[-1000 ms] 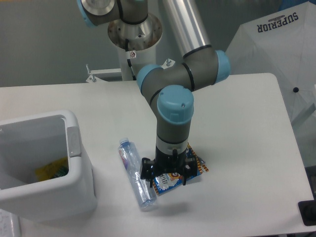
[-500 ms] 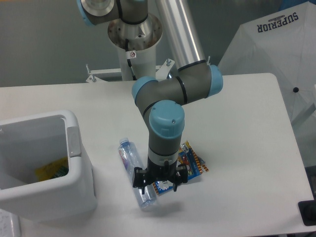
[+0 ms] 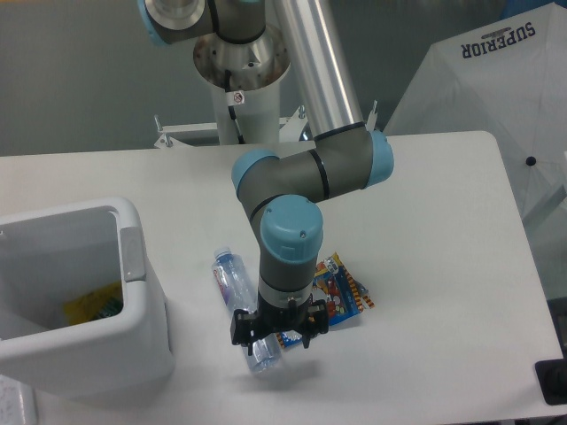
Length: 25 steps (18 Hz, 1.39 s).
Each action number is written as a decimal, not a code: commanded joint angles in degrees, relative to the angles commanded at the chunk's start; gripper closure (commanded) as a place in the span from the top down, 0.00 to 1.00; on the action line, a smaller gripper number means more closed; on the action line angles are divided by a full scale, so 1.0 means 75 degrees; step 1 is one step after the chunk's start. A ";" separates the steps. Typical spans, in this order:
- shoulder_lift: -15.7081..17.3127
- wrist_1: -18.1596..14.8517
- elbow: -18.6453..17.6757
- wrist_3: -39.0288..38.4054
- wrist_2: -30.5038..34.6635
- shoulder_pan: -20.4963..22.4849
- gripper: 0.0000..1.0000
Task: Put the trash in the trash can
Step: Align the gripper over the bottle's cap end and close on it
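Observation:
A clear plastic bottle (image 3: 232, 282) lies on the white table, pointing from the upper left to the lower right. My gripper (image 3: 273, 340) hangs directly over its lower end and hides part of it; the fingertips are visible, and it is open. The blue snack packet (image 3: 337, 297) with orange edges lies flat just right of the gripper, partly covered by the wrist. The white trash can (image 3: 133, 310) stands at the left, its grey tab (image 3: 132, 253) facing the bottle.
Yellow and green items (image 3: 93, 304) lie inside the can. The arm's base column (image 3: 239, 97) rises at the table's back. A white umbrella (image 3: 496, 97) marked SUPERIOR leans beyond the right edge, and a dark object (image 3: 552, 381) sits at the lower right.
The gripper has moved left and toward the table's front, from above the snack packet to above the bottle's lower end. More of the packet shows now. Bottle and packet stay in place.

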 joint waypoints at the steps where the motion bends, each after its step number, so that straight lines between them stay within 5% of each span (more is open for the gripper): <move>1: 0.0000 0.0000 0.0000 0.0035 0.0000 -0.0024 1.00; 25: -0.0715 0.0024 0.0281 -0.0609 0.1020 -0.0493 1.00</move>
